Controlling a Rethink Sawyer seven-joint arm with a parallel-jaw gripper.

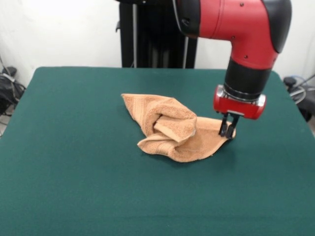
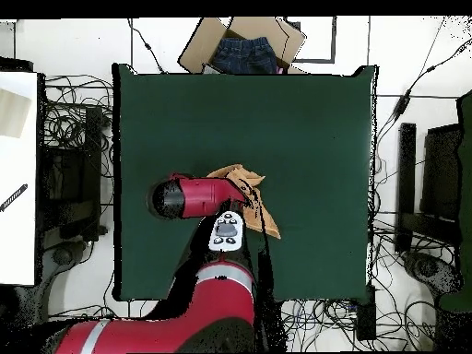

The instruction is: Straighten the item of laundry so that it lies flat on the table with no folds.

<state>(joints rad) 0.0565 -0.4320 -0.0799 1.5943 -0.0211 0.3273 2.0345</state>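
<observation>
Pincer point(image 1: 228, 131) on crumpled towel point(image 1: 170, 129)'s corner

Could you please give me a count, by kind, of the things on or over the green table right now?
Towel: 1 (orange-tan, crumpled, folded over itself)
Gripper: 1 (at the towel's edge)
Table: 1 (dark green top)
Total: 3

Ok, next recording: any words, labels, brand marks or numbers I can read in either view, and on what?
None can be read.
Arm: no lettering shows on its red and black shell.
Panel on the arm: small dark marks, too small to read.
Towel: no tag or label shows.
Cardboard box beyond the table: no print shows.
</observation>
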